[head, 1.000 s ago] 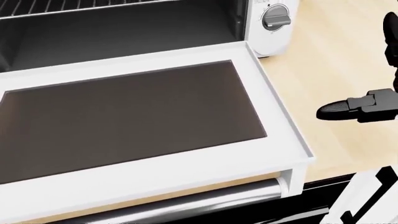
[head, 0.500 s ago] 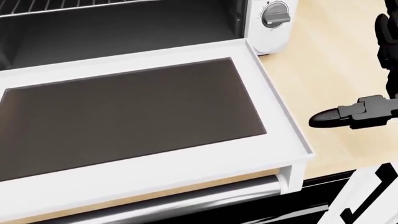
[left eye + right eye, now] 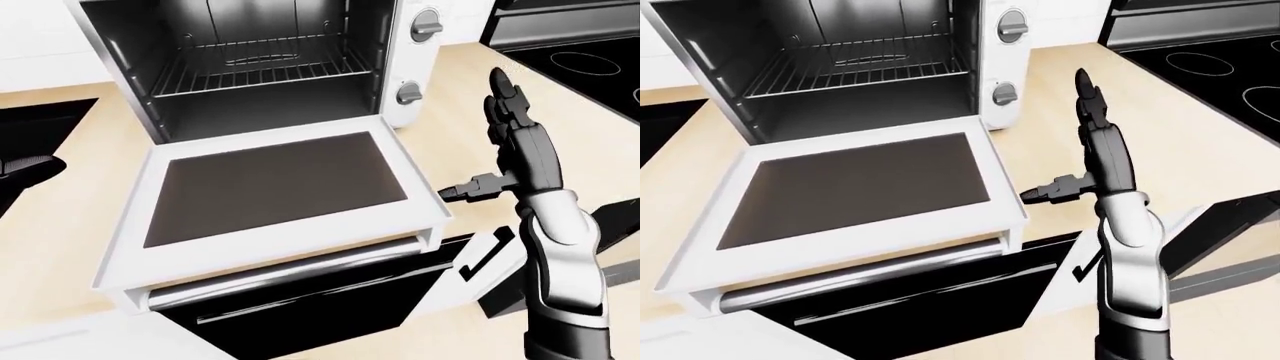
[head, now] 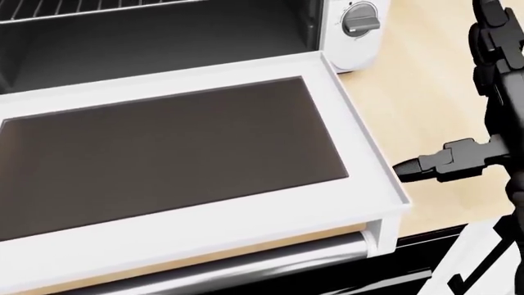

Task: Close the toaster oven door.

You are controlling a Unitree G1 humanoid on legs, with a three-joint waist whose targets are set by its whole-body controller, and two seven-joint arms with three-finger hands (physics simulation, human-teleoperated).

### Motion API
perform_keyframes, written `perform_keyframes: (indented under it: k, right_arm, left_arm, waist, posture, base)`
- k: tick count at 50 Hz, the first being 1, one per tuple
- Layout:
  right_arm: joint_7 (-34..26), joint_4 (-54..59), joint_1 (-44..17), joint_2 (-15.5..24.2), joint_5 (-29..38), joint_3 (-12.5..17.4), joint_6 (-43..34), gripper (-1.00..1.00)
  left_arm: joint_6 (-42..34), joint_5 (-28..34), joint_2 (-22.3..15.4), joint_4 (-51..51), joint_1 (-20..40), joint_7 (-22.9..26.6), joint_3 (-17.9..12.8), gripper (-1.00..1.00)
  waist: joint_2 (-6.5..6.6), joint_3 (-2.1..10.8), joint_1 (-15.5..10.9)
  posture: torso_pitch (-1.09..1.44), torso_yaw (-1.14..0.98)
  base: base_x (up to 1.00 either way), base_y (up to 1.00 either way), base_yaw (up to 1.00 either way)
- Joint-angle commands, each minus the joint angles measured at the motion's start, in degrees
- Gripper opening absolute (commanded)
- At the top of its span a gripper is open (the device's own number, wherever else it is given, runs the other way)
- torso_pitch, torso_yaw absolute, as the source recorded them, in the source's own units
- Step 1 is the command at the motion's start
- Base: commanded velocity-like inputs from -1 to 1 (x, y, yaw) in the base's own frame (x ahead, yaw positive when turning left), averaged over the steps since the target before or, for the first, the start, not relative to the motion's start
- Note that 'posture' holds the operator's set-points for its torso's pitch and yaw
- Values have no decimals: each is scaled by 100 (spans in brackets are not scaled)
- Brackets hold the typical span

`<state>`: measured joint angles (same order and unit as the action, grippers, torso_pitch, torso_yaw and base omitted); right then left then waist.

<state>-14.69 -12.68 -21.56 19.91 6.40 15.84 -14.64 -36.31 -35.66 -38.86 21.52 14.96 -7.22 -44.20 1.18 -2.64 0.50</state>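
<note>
I'm at the approach step: the toaster oven door lies fully dropped, flat over the wooden counter, its metal handle bar along the lower edge in the left-eye view. My right hand stands upright just beside the door's right edge, fingers together, thumb pointing at the rim, holding nothing. My left hand barely shows at the left border; I can't tell its state. Next I judge I must get under that edge and lift toward the oven cavity
</note>
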Motion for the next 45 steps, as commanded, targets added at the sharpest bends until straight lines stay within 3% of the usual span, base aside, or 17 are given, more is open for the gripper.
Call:
perform_keyframes:
  k: [1, 14, 38, 45]
  right_arm:
    - [38, -171, -117, 36, 75, 42, 283, 100]
    - [30, -308, -142, -89, 193, -37, 286, 100]
    - [-58, -760, -94, -599, 520, -536, 158, 100]
    - [-21, -1115, -328, -669, 492, -629, -202, 100]
  left_arm:
    - [163, 7, -140, 154, 100, 8, -99, 100]
    - [142, -14, -149, 180, 98, -3, -115, 100]
    - [162, -4, -140, 172, 71, 21, -143, 100]
    - [158, -17, -157, 165, 89, 8, -139, 100]
  waist:
    - [23, 118, 0]
    - [33, 121, 7]
    - [76, 118, 41]
    - [89, 108, 53]
  posture:
    - [0, 0]
    - [0, 0]
    - [0, 0]
    - [0, 0]
  base:
    - [0, 0, 0]
    - [0, 0, 0]
    - [0, 0, 0]
    - [0, 0, 0]
